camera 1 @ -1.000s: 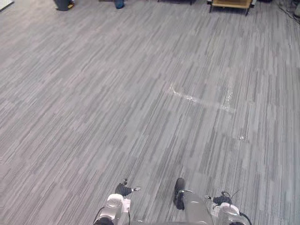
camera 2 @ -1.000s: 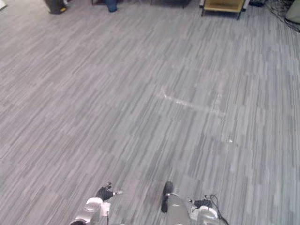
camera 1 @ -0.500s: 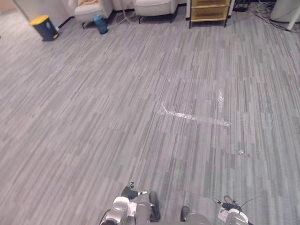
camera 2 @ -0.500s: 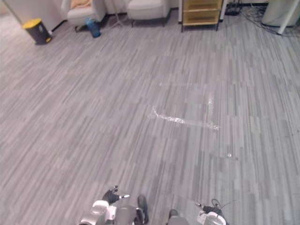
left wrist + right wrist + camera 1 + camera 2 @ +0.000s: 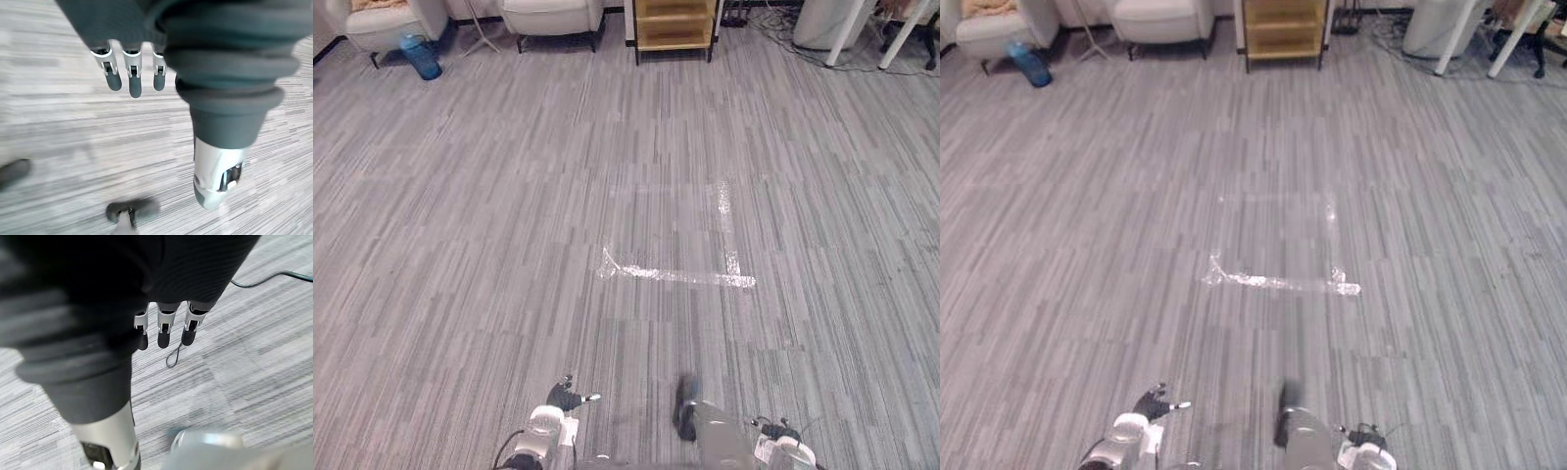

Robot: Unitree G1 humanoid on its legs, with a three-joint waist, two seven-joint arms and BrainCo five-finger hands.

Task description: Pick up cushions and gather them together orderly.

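Observation:
A tan cushion (image 5: 374, 5) lies on the seat of a white armchair (image 5: 384, 23) at the far left end of the room, partly cut off by the view's edge. My left hand (image 5: 566, 396) hangs low at my side, far from the cushion. Its fingers (image 5: 134, 82) are straight above bare carpet and hold nothing. My right hand (image 5: 1363, 435) hangs low on the other side, its fingers (image 5: 165, 332) also straight and empty over the carpet.
A second white armchair (image 5: 551, 14) and a blue bottle (image 5: 421, 57) stand at the far wall. A wooden shelf unit (image 5: 674, 22) stands to their right, then a white bin (image 5: 817, 22), table legs and cables. Clear tape (image 5: 677, 277) marks the grey carpet ahead.
The whole picture has shifted, so the camera has turned right and lifted. The far furniture now shows further left, and the yellow bin is out of view. Both hands still hang open.

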